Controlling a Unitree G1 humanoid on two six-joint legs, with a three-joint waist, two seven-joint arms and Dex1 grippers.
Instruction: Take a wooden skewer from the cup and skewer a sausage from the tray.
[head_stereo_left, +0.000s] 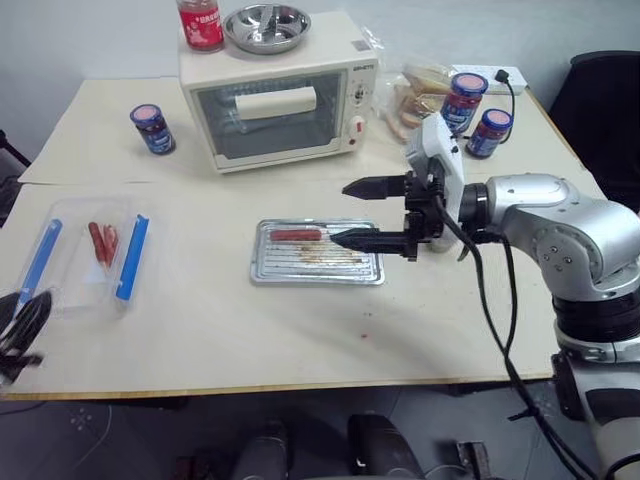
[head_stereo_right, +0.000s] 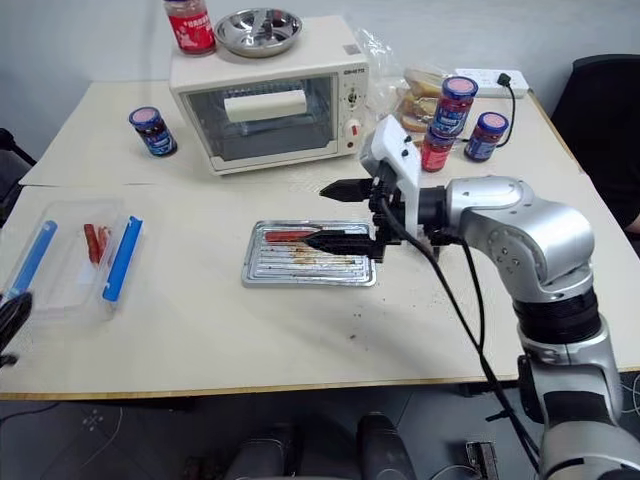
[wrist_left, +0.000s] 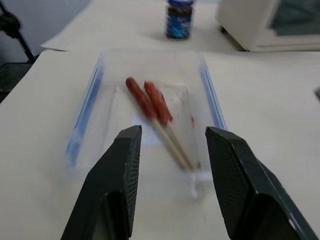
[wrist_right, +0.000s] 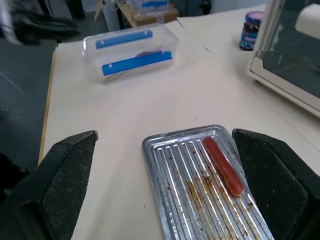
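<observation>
The right pincer (head_stereo_left: 366, 213) hangs over the near-right end of the tray (head_stereo_left: 268, 272), its two black fingers spread wide apart and holding nothing. Taking the tray as the landmark, one sausage (head_stereo_left: 296, 235) lies along its far-left part, bare, with no stick through it. The right wrist view shows the same sausage on the tray's ridged, grease-smeared bottom, between the spread fingers but not touched by them.

The left pincer (wrist_left: 172, 165) sits well to the left of the tray, at the counter's (head_stereo_left: 250, 330) near-left edge, fingers apart and empty. Just ahead of it is the clear plastic box (head_stereo_left: 60, 290) with blue sides, and in it lie two skewered sausages (wrist_left: 150, 102), side by side, their pale sticks pointing toward the pincer.

Beyond the tray stands the toaster oven (head_stereo_left: 280, 95); jars (head_stereo_left: 478, 115) stand to the far right of the tray. The cup cannot be made out, and no loose wooden skewer can be seen.

Judging by this, two sausages are done and boxed, while the one on the tray is left. A fresh skewer must yet be fetched, then pushed through it.
</observation>
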